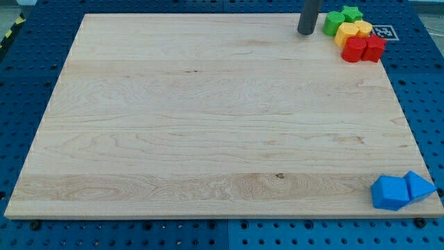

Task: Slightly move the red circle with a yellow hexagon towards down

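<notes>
A cluster of blocks sits at the view's top right corner of the wooden board [208,111]. The red circle [354,49] lies at the cluster's lower left, touching the yellow hexagon [345,34] just above it. A second red block [374,48] is to its right, and a yellow heart-like block [363,28] sits beside the hexagon. A green circle [333,22] and a green star [352,13] are at the top. My tip [306,32] rests on the board just left of the green circle, apart from the red circle.
Two blue blocks, a larger one [388,193] and a triangular one [419,186], lie at the board's bottom right corner. A blue pegboard [28,83] surrounds the board. A marker tag [383,31] lies by the cluster's right.
</notes>
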Robot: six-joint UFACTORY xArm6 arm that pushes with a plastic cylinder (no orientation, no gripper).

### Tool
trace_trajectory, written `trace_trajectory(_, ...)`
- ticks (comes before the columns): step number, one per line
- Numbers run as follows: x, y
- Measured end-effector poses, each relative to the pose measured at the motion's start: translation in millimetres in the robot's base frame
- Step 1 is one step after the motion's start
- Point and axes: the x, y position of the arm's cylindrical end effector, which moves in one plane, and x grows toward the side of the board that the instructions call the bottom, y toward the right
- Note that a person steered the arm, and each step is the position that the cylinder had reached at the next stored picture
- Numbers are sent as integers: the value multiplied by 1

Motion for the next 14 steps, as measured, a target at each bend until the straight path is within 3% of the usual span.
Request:
trace_trajectory(1, -4, 1)
trace_trajectory(3, -62, -13)
trace_trajectory(7, -61, 18)
trace_trajectory(9, -62, 67)
trace_trajectory(14, 23, 93)
